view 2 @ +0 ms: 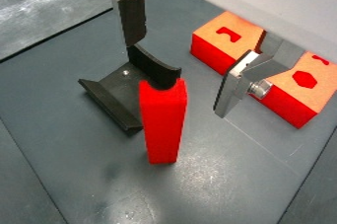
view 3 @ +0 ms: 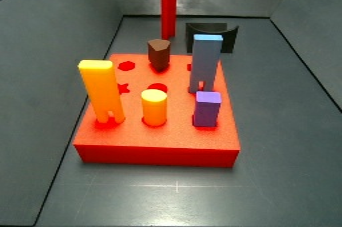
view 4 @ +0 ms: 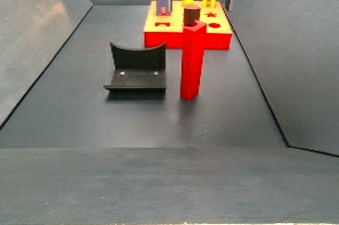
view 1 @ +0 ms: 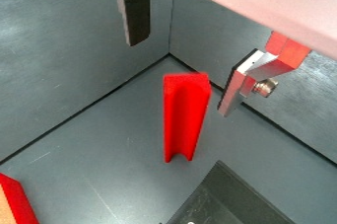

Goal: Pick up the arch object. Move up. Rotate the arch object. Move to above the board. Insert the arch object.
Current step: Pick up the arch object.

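While the claw point(view 2: 184, 60) hangs spread wide and empty, the arch object point(view 2: 164, 119) stands upright on the dark floor directly beneath the gap between its silver fingers point(view 1: 136, 16), well short of touching either pad. Its long axis runs vertically, so a straight descent should bring the fingers down around its top end. In a side view the arch object point(view 4: 193, 60) stands just right of the fixture point(view 4: 135, 67), with the board point(view 4: 189, 26) farther back and already carrying several pegs. Judged from this, the pick-up has not begun. The fixture sits close enough that one finger could clip its curved wall if the descent drifts.
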